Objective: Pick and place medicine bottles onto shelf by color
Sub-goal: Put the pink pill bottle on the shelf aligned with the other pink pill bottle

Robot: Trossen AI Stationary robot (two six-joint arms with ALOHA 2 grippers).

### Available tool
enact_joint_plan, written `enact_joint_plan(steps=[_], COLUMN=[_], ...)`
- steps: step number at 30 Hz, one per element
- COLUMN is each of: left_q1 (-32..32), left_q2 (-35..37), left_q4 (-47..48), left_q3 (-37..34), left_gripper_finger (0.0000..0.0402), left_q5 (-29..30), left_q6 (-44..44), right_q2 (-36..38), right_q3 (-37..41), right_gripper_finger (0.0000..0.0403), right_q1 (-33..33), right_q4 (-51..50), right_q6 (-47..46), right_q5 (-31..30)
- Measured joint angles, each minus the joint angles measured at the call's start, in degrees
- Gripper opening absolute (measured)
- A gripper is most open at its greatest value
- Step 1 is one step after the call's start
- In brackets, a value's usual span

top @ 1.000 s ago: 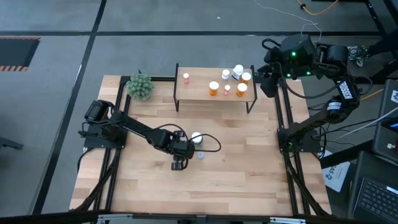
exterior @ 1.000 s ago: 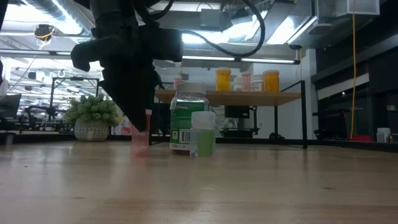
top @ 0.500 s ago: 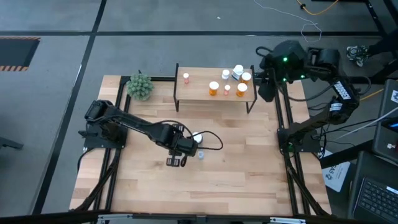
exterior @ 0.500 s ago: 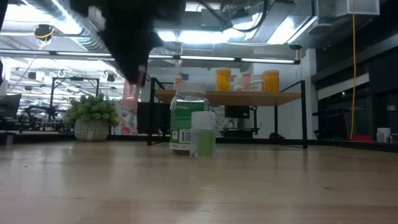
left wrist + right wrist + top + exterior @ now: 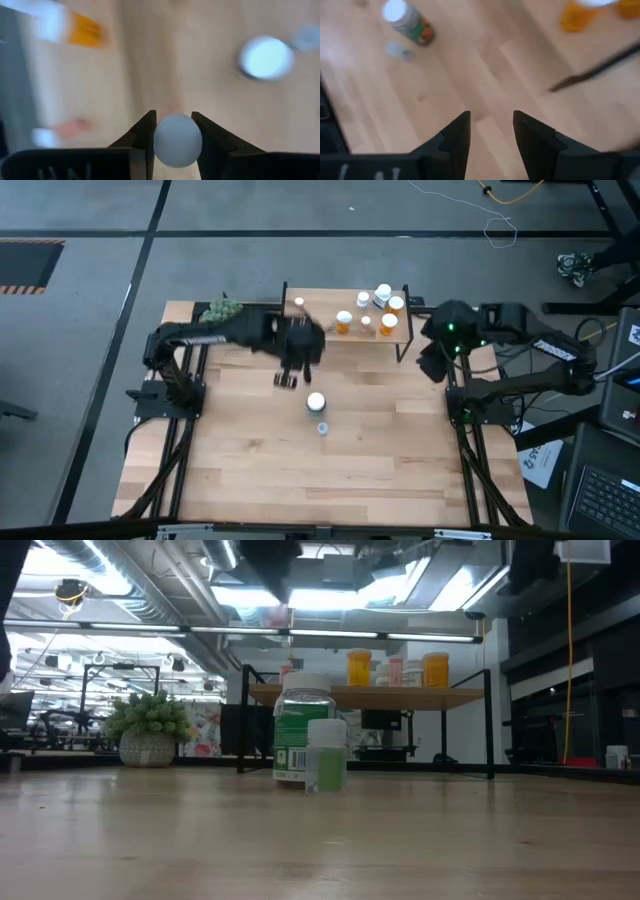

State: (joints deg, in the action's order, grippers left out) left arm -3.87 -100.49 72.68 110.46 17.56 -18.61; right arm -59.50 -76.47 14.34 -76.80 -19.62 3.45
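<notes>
Medicine bottle (image 5: 177,140), capped white, sits clamped in the left claw (image 5: 287,378) near the shelf (image 5: 320,328), likely for colour sorting; the right claw (image 5: 490,132) waits open.

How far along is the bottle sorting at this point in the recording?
Mostly done: about six bottles already stand on the shelf, a pink one at one end, orange and white ones at the other. In hand: the left hand is shut on a white-capped bottle, raised near the shelf. Left: the large green bottle and small green bottle on the table. The right hand waits open beside the shelf.
</notes>
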Motion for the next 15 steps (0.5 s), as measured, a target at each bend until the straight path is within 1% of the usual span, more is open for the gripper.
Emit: enact_joint_plan(steps=[2,3,7,12,15], left_q1=[-3.89,-6.05,-14.61,-24.19,-29.4], left_q2=[0.02,0.02,0.02,-0.48,-1.63], left_q4=[-2.88,-4.54,-12.21,-17.48,-19.42], left_q3=[2.77,3.75,4.81,4.86,4.84], left_gripper_finger=[0.0091,0.0091,0.0091,0.0091,0.0091], left_q5=[-1.11,-2.64,-10.84,-11.98,-13.95], left_q6=[-3.9,-5.56,-9.22,-10.69,-10.45], right_q2=[2.37,3.28,4.95,4.45,4.18], right_q3=[5.64,8.32,17.63,26.01,30.01], right_gripper_finger=[0.0152,0.0152,0.0152,0.0152,0.0152], right_q1=[-1.87,-2.71,-5.41,-7.96,-9.36], right_q4=[5.54,8.56,19.81,33.42,40.4], right_q6=[-1.32,-1.41,-1.31,-1.22,-1.2], right_q5=[1.02,1.21,1.2,1.22,1.22])
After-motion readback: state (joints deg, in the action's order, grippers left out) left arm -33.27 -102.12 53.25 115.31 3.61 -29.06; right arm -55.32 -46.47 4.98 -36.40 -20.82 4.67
